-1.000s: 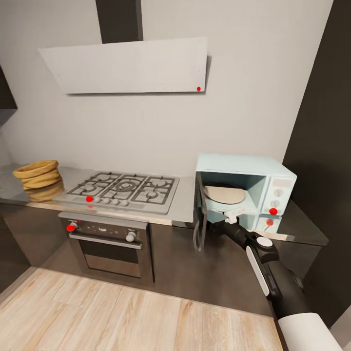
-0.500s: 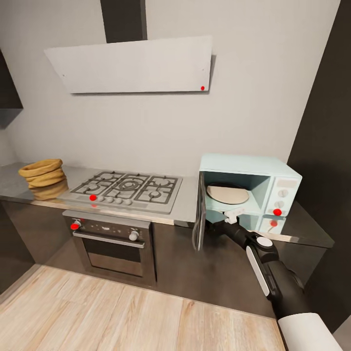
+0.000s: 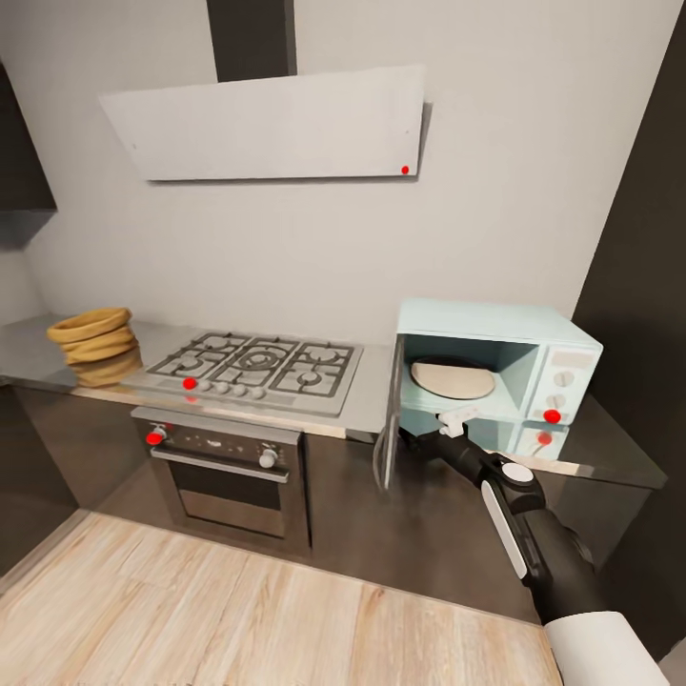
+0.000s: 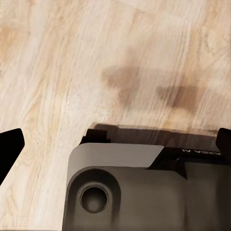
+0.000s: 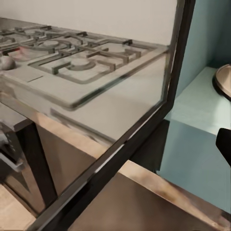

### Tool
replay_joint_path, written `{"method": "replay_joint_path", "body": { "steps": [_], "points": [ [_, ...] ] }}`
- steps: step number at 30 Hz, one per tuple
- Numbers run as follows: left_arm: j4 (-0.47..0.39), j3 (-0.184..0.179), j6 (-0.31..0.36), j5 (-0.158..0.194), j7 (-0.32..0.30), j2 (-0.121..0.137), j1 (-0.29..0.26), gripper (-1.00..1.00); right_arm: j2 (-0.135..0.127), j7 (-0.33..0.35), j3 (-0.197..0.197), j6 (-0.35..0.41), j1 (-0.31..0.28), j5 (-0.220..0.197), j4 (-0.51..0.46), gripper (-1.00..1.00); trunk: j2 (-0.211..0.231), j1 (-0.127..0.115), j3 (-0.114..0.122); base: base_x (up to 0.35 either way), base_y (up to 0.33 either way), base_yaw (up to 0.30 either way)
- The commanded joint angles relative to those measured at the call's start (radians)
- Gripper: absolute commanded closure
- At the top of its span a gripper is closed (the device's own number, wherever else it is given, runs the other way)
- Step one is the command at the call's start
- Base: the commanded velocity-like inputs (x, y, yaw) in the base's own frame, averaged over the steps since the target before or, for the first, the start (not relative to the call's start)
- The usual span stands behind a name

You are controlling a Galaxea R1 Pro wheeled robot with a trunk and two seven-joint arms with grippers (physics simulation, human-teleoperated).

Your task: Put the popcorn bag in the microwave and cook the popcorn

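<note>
The tan-yellow popcorn bag (image 3: 90, 333) stands on the grey countertop (image 3: 367, 395) at the far left, left of the hob. The pale blue microwave (image 3: 495, 324) sits at the counter's right end. Its glass door (image 3: 385, 429) is swung wide open, and a round turntable plate (image 3: 453, 378) lies inside. My right gripper (image 3: 458, 419) is open, just in front of the microwave's lower opening and beside the door. The right wrist view looks through the door glass (image 5: 120, 96), with one black fingertip (image 5: 225, 144) at the picture's edge. My left gripper (image 4: 115, 142) is open over the wooden floor.
A steel gas hob (image 3: 255, 367) with grey grates sits mid-counter over a built-in oven (image 3: 229, 472). A pale extractor hood (image 3: 272, 124) hangs above. A dark tall cabinet (image 3: 638, 286) stands right of the microwave. Wooden floor (image 3: 238, 610) lies in front.
The whole picture has slid right, so the camera moved. The microwave door now looks more edge-on. My right gripper keeps its place by the microwave opening.
</note>
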Motion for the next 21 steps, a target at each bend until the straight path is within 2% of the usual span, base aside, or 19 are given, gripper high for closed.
{"method": "replay_joint_path", "body": {
  "steps": [1,21],
  "points": [
    [0.001,0.005,-0.003,0.0,0.001,0.0,-0.001,-1.0,-0.001,0.002,0.0,0.007,0.0,-0.002,-0.001,-1.0,-0.001,0.0,-0.001,0.0,0.0,0.058],
    [0.001,0.005,-0.003,0.0,0.001,0.0,-0.001,-1.0,-0.001,0.002,0.0,0.007,0.0,-0.002,-0.001,-1.0,-0.001,0.0,-0.005,0.0,0.0,0.027]
  ]
}}
